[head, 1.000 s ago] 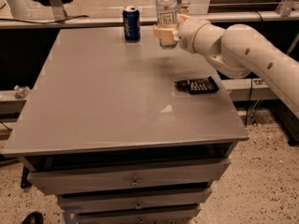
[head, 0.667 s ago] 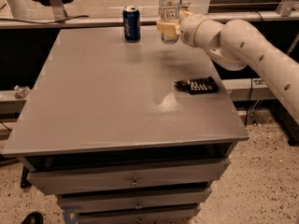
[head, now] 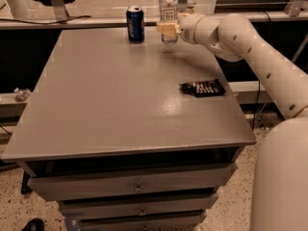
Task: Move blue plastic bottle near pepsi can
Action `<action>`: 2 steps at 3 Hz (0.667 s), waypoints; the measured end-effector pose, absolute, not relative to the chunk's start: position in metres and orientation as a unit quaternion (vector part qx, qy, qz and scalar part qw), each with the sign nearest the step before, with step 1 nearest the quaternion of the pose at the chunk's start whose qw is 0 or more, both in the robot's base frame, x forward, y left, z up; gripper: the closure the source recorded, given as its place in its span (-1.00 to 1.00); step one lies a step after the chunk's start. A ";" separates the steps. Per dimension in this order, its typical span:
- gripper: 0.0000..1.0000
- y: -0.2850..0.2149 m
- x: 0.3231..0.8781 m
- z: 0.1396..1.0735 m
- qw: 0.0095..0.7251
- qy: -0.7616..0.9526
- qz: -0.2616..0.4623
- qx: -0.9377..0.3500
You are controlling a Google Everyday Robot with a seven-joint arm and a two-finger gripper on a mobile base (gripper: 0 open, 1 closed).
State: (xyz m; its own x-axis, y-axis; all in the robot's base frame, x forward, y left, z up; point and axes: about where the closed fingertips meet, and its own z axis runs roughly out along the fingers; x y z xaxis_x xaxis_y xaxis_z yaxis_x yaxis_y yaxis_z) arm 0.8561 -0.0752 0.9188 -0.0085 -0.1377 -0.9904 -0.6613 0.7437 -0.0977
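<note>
White rounded arm segs w/ dark dots, white base; tan tool at blue plastic bottle.

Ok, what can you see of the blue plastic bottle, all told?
The blue plastic bottle is tall, clear plastic, with a white cap and a white label bearing dark lettering. It is upright at the table's far edge, just right of the pepsi can, not touching it. The gripper is closed around its lower body; whether its base rests on the table cannot be told.
</note>
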 end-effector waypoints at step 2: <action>1.00 -0.049 0.882 0.911 0.641 0.666 0.238 -0.298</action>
State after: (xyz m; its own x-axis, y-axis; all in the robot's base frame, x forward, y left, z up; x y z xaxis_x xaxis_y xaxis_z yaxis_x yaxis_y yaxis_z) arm 0.8824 -0.0487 0.9112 -0.0009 -0.0930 -0.9957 -0.7019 0.7093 -0.0656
